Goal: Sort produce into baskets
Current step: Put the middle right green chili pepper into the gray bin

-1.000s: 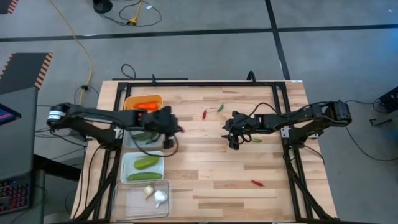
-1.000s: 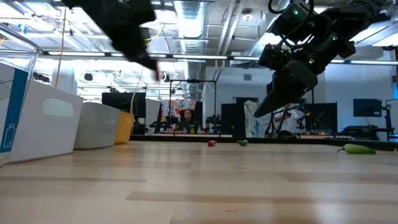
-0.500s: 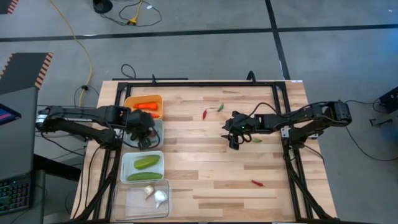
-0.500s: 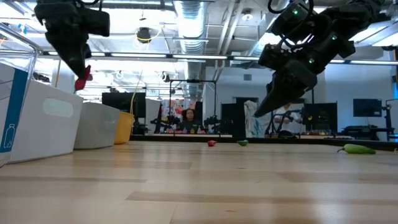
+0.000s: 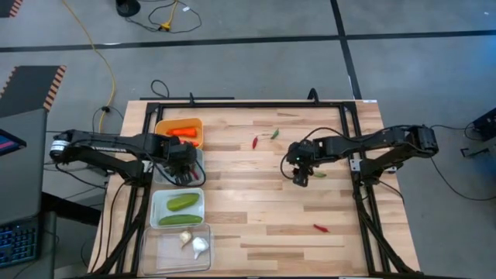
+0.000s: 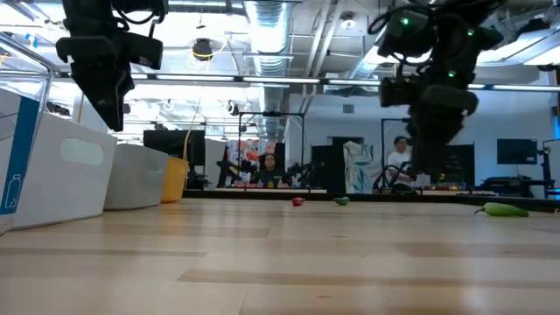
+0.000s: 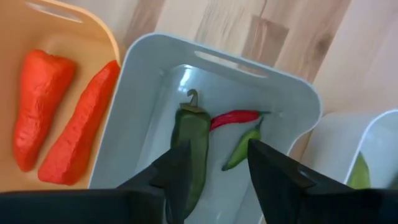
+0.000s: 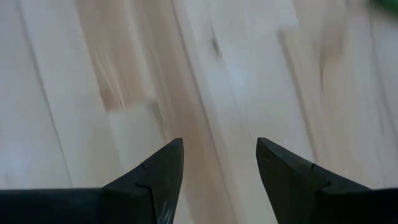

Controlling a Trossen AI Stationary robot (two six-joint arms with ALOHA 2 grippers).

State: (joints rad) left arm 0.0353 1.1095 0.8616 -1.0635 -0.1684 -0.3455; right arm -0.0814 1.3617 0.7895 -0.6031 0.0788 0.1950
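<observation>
My left gripper hangs over the grey basket on the left side of the desk. Its fingers are apart and hold nothing. Down in that basket I see a big dark green pepper, a small red chili and a small green chili. They lie close together on the bottom.

Just beside the grey basket is the yellow-orange basket. Two orange carrots lie in it side by side.

On the other side of the grey basket is the white basket with two green cucumbers in it. Next in the row is the clear basket, and it holds two whitish garlic bulbs.

My right gripper is over the bare wood near the middle of the desk. Its fingers are apart too, and nothing is between them. A green chili lies on the desk just beside it.

Three more chilies lie loose on the desk. A red one and a green one are close together near the far edge. Another red one lies alone near the front right.
</observation>
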